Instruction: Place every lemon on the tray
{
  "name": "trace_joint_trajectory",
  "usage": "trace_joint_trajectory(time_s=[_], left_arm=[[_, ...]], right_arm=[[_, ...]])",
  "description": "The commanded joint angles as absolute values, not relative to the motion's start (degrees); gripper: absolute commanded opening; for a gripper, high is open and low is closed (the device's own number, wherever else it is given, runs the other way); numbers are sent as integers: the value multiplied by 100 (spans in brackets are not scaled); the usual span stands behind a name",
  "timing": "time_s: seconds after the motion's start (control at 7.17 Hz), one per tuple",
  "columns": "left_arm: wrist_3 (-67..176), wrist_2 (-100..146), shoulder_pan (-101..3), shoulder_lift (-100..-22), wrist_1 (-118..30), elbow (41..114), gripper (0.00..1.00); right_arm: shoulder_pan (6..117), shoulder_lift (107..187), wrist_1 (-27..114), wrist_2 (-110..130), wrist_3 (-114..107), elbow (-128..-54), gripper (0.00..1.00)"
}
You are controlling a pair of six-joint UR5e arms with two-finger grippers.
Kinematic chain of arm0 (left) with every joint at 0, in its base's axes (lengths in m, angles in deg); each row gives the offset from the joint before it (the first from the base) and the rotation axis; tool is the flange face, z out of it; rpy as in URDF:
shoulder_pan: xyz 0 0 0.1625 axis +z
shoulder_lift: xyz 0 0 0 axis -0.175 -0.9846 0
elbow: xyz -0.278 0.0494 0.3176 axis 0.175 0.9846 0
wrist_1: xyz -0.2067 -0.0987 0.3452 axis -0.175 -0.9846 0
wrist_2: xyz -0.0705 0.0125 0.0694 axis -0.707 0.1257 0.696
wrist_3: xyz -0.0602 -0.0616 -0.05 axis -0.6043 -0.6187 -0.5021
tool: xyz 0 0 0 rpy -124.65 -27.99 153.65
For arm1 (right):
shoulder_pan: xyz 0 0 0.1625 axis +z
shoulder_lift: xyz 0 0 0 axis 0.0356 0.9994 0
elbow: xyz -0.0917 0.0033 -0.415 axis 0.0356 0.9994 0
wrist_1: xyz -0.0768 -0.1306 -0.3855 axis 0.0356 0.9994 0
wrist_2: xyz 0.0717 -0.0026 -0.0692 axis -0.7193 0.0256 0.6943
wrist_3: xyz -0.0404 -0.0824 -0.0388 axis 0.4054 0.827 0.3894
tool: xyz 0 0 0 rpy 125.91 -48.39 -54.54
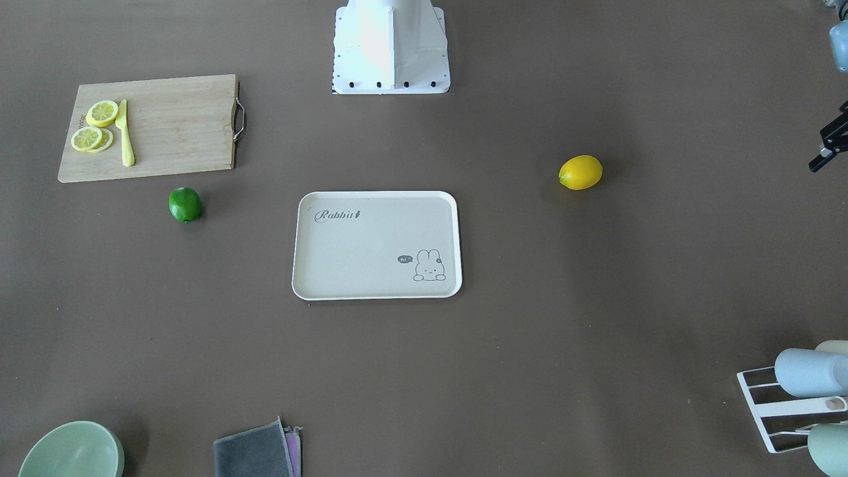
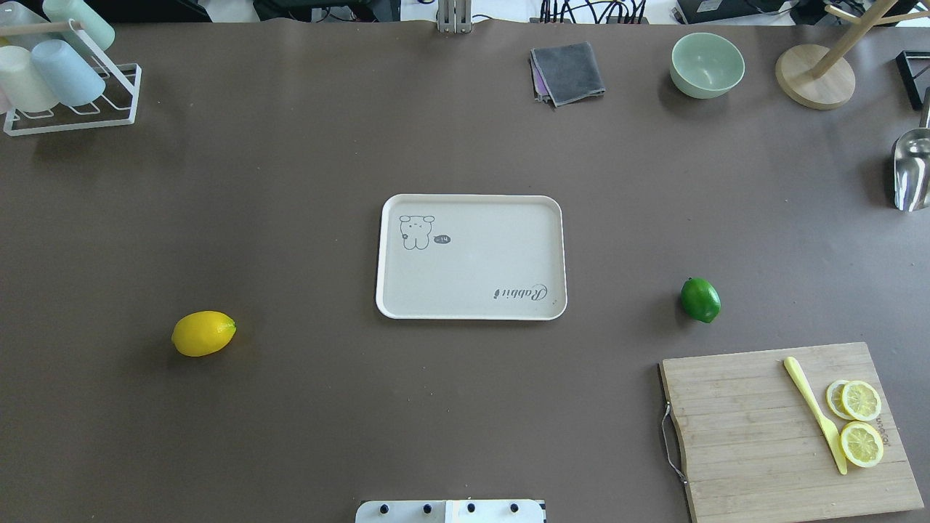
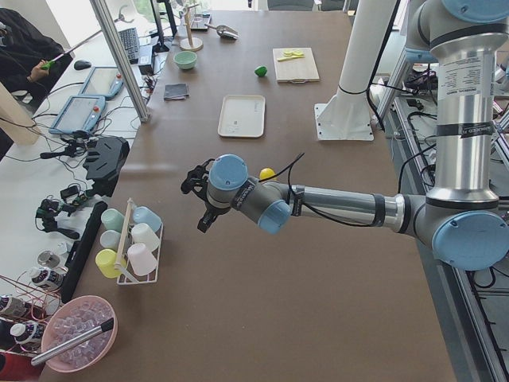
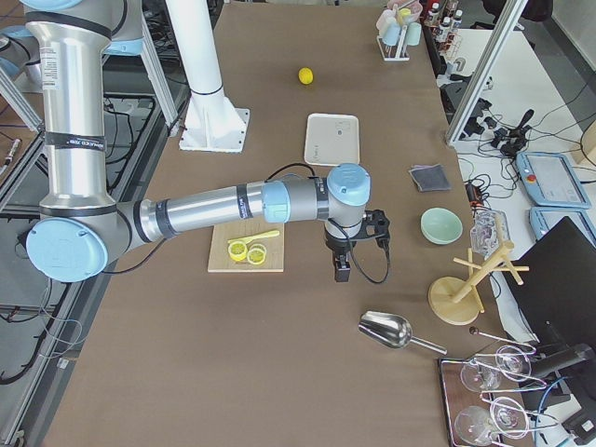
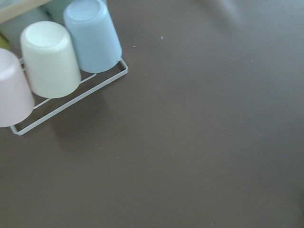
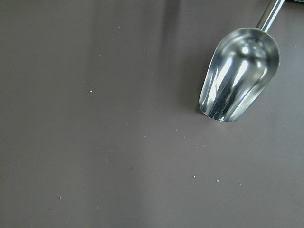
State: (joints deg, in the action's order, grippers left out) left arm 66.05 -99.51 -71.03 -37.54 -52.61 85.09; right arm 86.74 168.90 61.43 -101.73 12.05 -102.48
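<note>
The yellow lemon (image 1: 581, 172) lies on the brown table on my left side, apart from the tray; it also shows in the overhead view (image 2: 203, 333). The green lemon (image 1: 185, 204) lies on my right side (image 2: 700, 300), near the cutting board. The beige Rabbit tray (image 1: 376, 194) sits bare in the middle (image 2: 471, 197). My left gripper (image 3: 195, 207) hovers beyond the yellow lemon near the cup rack; only its edge shows in the front view (image 1: 825, 156). My right gripper (image 4: 341, 270) hovers past the cutting board. I cannot tell whether either is open or shut.
A wooden cutting board (image 2: 755, 428) holds lemon slices (image 2: 861, 421) and a yellow knife (image 2: 814, 410). A cup rack (image 2: 65, 80) stands far left, a grey cloth (image 2: 568, 73), green bowl (image 2: 707, 65) and wooden stand (image 2: 814, 76) far right. A metal scoop (image 6: 240, 76) lies under my right wrist.
</note>
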Motion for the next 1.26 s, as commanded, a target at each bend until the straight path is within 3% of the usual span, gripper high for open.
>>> trace_joint_trajectory(time_s=[0.0, 0.42, 1.12], left_arm=[[6524, -10013, -6222, -3777, -6205, 8540, 98], [5007, -9490, -5008, -3856, -7937, 8576, 98], [4942, -8178, -3540, -4075, -8074, 8629, 98]], right_arm=[[8475, 16973, 5507, -10346, 1178, -10105, 100], [8300, 16868, 5452, -10698, 1178, -9999, 100], [7755, 16701, 4801, -10699, 247, -9938, 100]])
